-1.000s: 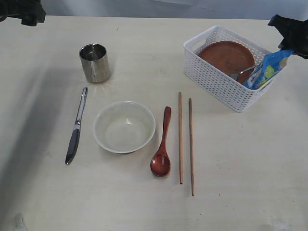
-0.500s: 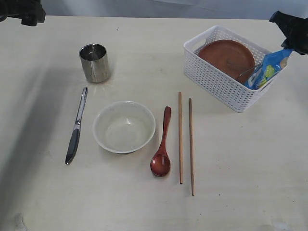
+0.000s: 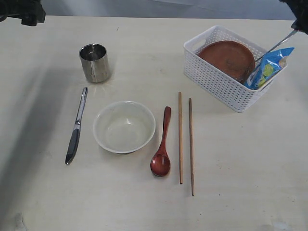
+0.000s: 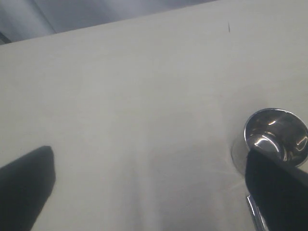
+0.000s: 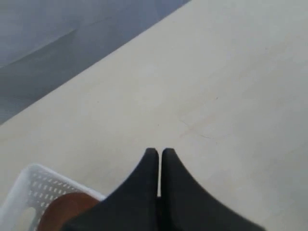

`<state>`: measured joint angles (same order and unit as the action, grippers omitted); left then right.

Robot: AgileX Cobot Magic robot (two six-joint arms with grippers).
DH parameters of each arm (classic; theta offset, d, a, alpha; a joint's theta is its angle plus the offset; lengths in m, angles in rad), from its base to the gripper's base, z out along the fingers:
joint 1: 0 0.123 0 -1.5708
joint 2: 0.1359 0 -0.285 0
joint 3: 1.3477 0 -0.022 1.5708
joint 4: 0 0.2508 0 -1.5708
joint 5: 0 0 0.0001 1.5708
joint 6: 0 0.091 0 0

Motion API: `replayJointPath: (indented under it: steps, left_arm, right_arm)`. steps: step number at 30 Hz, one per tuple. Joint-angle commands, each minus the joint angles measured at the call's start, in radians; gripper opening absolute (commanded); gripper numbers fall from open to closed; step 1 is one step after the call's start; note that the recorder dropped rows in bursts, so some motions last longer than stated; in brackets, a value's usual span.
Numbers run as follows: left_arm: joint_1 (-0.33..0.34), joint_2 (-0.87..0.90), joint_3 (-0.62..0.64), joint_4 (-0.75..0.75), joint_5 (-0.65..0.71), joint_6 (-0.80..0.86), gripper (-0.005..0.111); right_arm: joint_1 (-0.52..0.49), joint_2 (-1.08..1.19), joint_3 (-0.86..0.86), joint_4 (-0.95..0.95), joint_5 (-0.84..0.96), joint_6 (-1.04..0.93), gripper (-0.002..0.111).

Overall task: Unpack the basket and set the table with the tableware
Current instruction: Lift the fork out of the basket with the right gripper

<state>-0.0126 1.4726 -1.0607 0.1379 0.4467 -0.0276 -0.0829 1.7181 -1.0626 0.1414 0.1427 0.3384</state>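
The white basket point(image 3: 216, 77) stands at the back right of the table point(image 3: 240, 159). It holds the brown plate point(image 3: 226, 55) and a blue snack packet point(image 3: 267, 70). A steel fork point(image 3: 274, 46) slants up out of the basket to my right gripper point(image 3: 296, 28), which is shut on its handle at the view's top right corner. In the right wrist view the gripper point(image 5: 159, 151) has its jaws together, above the basket corner point(image 5: 29, 192). My left gripper point(image 3: 24, 12) hangs open at the back left, near the steel cup point(image 3: 95, 62).
Laid out on the table are a knife point(image 3: 77, 126), a cream bowl point(image 3: 124, 126), a red-brown spoon point(image 3: 162, 144) and two chopsticks point(image 3: 180, 137). The left wrist view shows the cup point(image 4: 276, 132) beside one finger point(image 4: 279, 192).
My right gripper has shut on the fork and risen toward the back right. The fork went from lying in the basket to slanting up out of it. The left arm stayed still.
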Motion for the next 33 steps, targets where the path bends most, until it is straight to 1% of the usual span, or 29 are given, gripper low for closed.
replayJointPath:
  steps: [1, 8, 12, 16, 19, 22, 25, 27, 29, 31, 32, 33]
  left_arm:
    - [0.003, -0.006, 0.007, -0.013, -0.005, -0.002, 0.105]
    - [-0.005, -0.006, 0.007, -0.039, -0.005, 0.005, 0.105]
    - [-0.048, -0.004, 0.007, -0.049, -0.013, 0.048, 0.105]
    - [-0.130, 0.006, 0.007, -0.049, -0.017, 0.109, 0.105]
    - [-0.204, 0.032, 0.007, -0.055, -0.057, 0.142, 0.105]
    - [-0.279, 0.068, -0.004, -0.085, -0.104, 0.208, 0.105]
    - [-0.333, 0.110, -0.042, -0.158, -0.090, 0.287, 0.105]
    - [-0.362, 0.132, -0.073, -0.234, -0.049, 0.371, 0.105]
    - [-0.371, 0.148, -0.094, -0.392, -0.011, 0.535, 0.105]
    - [-0.371, 0.165, -0.104, -0.617, 0.042, 0.762, 0.105]
    - [-0.370, 0.175, -0.111, -0.786, 0.084, 0.941, 0.105]
    - [-0.365, 0.182, -0.110, -0.886, 0.138, 1.058, 0.105]
  right_arm:
    - [0.005, -0.062, 0.001, -0.011, -0.007, -0.025, 0.000]
    - [0.051, -0.133, -0.001, -0.011, -0.038, -0.073, 0.000]
    - [0.083, -0.155, -0.027, -0.011, -0.043, -0.125, 0.000]
    - [0.123, -0.171, -0.061, -0.011, -0.048, -0.219, 0.000]
    - [0.157, -0.177, -0.086, -0.011, -0.048, -0.276, 0.000]
    - [0.196, -0.177, -0.107, -0.011, -0.036, -0.323, 0.000]
    - [0.243, -0.177, -0.130, -0.011, -0.012, -0.415, 0.000]
    - [0.271, -0.177, -0.136, -0.011, -0.003, -0.467, 0.000]
    - [0.290, -0.177, -0.136, -0.011, -0.003, -0.494, 0.000]
    - [0.306, -0.177, -0.136, -0.011, -0.003, -0.511, 0.000]
    - [0.311, -0.177, -0.136, -0.011, -0.002, -0.520, 0.000]
    - [0.317, -0.177, -0.136, -0.011, 0.001, -0.526, 0.000]
